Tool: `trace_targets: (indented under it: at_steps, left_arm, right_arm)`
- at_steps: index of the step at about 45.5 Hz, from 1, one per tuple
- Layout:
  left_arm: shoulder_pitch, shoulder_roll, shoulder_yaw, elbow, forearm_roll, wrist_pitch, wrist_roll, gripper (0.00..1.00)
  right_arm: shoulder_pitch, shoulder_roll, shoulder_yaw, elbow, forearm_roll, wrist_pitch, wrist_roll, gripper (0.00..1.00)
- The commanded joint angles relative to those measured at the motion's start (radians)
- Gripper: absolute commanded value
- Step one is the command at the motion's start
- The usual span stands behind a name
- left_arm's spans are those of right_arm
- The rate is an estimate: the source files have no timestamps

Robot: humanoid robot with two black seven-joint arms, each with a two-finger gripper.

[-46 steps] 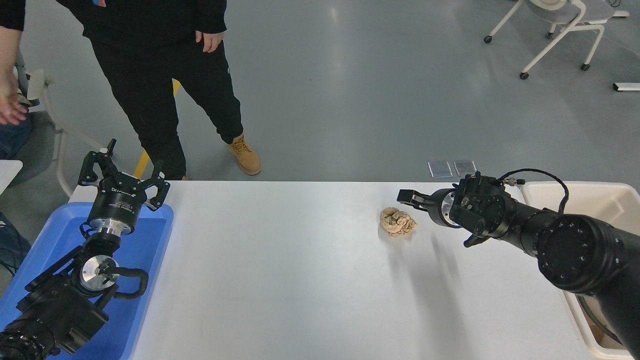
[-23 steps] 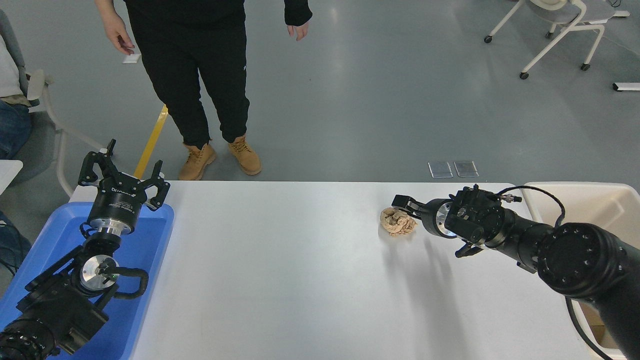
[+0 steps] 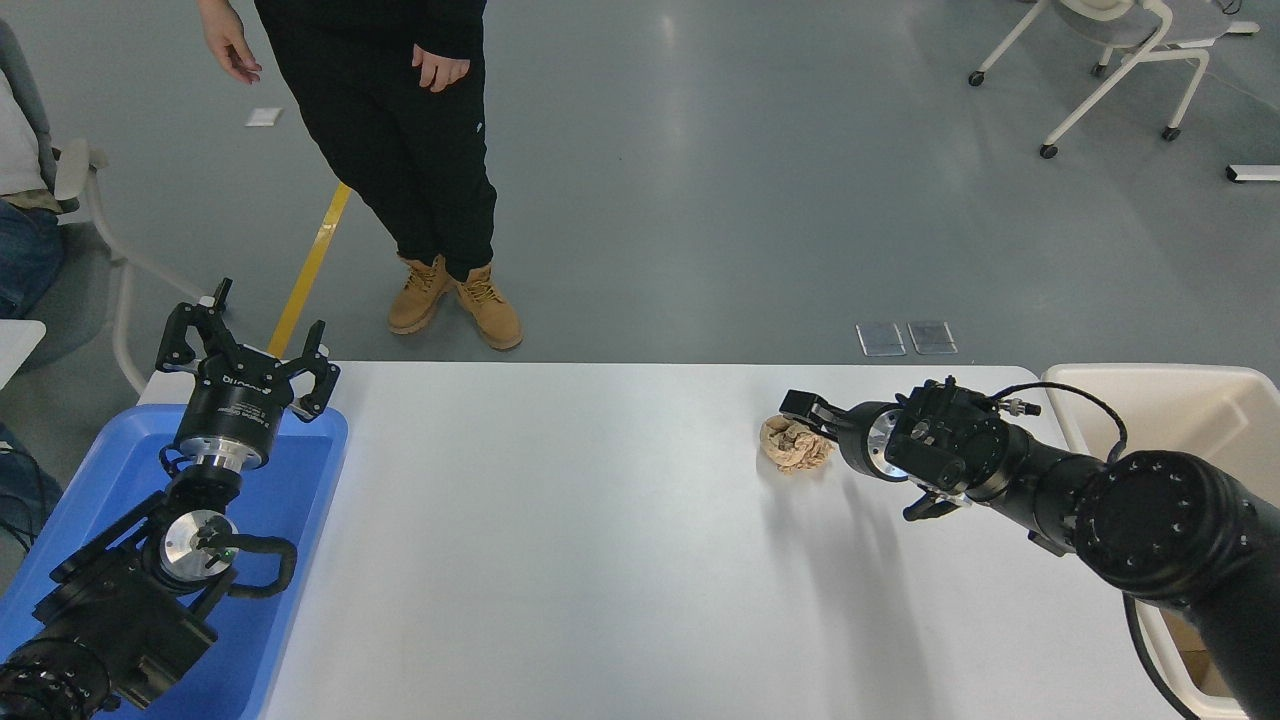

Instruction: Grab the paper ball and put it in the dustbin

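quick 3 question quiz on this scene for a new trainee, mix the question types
1. True or false: the paper ball lies inside the dustbin.
2. Which gripper is at the paper ball? A) left gripper B) right gripper
3. Fill in: the left arm is parked over the blue ____.

Key: 1. False, it lies on the white table, left of the dustbin. 2. B. 3. tray.

We see a crumpled, matt paper ball, a smooth matt table, and a glossy plastic dustbin.
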Motion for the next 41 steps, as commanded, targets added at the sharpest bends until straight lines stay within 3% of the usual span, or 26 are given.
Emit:
trace_targets:
  at_steps: [1,15,29,35,41]
  left_arm:
    - [0.000,0.000,0.000,-0.001,0.000,0.000,0.000,0.99]
    - [0.000,0.000,0.000,0.001,0.000,0.000,0.000,0.99]
    - [0.000,0.000,0.000,0.001,0.000,0.000,0.000,0.99]
    - [0.000,0.000,0.000,-0.001,0.000,0.000,0.000,0.99]
    - [0.000,0.000,0.000,-0.001,0.000,0.000,0.000,0.99]
  right_arm:
    - [-0.010,0.000,0.002,0.004,-0.014,-0.020,0.012,1.00]
    - [-0.018,0.000,0.002,0.010,-0.053,-0.046,0.072,0.96]
    - [-0.029,0.000,0.002,0.013,-0.114,-0.060,0.078,0.76]
    - [-0.029,0.000,0.002,0.013,-0.115,-0.062,0.079,0.62]
    - [-0.033,0.000,0.002,0.012,-0.117,-0.060,0.081,0.26]
